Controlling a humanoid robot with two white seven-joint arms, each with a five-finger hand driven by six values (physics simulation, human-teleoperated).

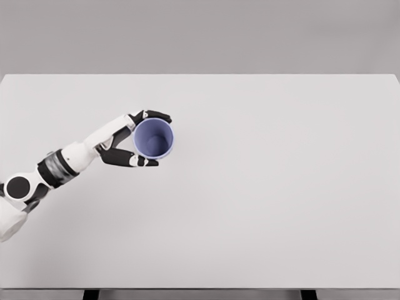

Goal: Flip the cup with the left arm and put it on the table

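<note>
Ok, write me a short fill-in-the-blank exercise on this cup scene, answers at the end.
1. The cup is ____ in colour.
2. The cup's open mouth faces ____, toward the camera.
3. The ____ hand has its fingers around the cup.
4. Everything sits over a plain ____ table.

Answers: blue; up; left; white

Left hand [134, 139] reaches forward, fingers curled in a grasp.

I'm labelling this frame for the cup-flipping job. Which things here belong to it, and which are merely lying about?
Belongs to the job:
- cup, blue, its opening facing the camera
- left hand, fingers curled around the cup
- table, where it gets placed

Lying about:
- nothing visible
</note>
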